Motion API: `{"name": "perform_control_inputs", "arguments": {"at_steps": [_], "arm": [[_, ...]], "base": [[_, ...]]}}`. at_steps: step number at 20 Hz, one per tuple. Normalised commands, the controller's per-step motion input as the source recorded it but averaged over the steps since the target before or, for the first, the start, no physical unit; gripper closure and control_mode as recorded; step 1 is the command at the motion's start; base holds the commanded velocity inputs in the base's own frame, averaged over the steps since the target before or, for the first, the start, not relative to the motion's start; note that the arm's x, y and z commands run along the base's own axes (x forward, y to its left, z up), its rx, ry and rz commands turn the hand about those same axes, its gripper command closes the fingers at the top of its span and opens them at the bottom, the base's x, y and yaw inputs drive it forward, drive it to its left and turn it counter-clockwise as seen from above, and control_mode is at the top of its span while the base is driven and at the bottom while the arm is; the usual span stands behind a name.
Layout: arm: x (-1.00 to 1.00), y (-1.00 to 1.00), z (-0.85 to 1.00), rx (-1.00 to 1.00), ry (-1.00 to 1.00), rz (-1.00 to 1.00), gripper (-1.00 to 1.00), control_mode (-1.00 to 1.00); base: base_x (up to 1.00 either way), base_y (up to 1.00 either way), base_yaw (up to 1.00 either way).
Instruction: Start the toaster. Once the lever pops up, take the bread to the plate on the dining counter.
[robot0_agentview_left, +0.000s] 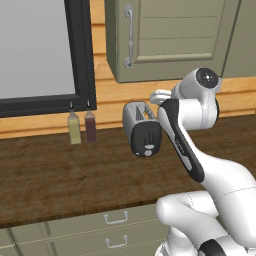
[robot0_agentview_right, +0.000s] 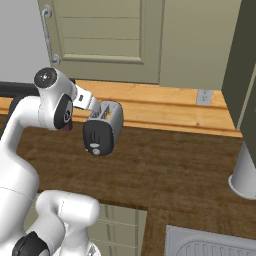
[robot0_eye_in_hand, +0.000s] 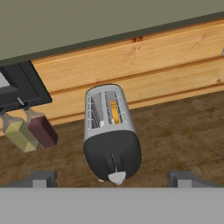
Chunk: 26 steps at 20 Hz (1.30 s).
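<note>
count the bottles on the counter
2: a yellowish bottle and a dark red bottle, side by side against the wall under the window, left of the toaster.

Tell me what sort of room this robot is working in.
A kitchen, most likely: a silver toaster stands on a dark wooden worktop, two bottles sit against the wall, and olive cabinets hang above.
</note>
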Motion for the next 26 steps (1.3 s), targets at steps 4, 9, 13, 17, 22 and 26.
{"name": "perform_control_inputs", "arguments": {"at_steps": [4, 9, 13, 17, 22, 26], "arm": [[0.0, 0.0, 0.0, 0.0, 0.0, 0.0, -1.0, -1.0], [0.0, 0.0, 0.0, 0.0, 0.0, 0.0, -1.0, -1.0], [0.0, 0.0, 0.0, 0.0, 0.0, 0.0, -1.0, -1.0], [0.0, 0.0, 0.0, 0.0, 0.0, 0.0, -1.0, -1.0], [0.0, 0.0, 0.0, 0.0, 0.0, 0.0, -1.0, -1.0], [0.0, 0.0, 0.0, 0.0, 0.0, 0.0, -1.0, -1.0]], "base": [[0.0, 0.0, 0.0], [0.0, 0.0, 0.0], [0.0, 0.0, 0.0], [0.0, 0.0, 0.0], [0.0, 0.0, 0.0], [0.0, 0.0, 0.0]]}}
